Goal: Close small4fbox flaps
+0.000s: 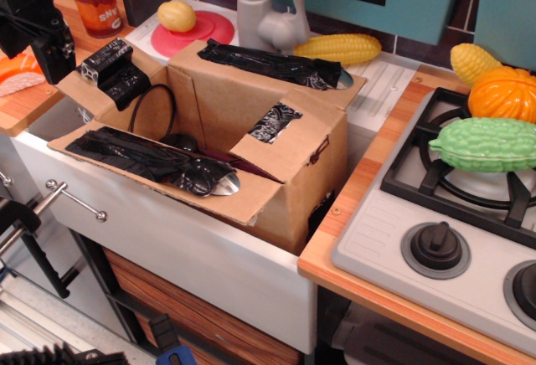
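The small4fbox is a brown cardboard box sitting in the white sink, and its top is open. The near long flap lies splayed outward over the sink front, with crinkled black tape on it. The far long flap leans back toward the faucet. The left short flap is splayed out to the left. The right short flap is tilted inward over the opening. My gripper is a black shape at the top left, just beyond the left flap and not touching it. Its jaws are not distinguishable.
A grey faucet stands behind the box. A red plate with a lemon, a can and a corn cob sit behind it. The stove at right carries a green gourd and an orange pumpkin. A towel bar juts out at the front left.
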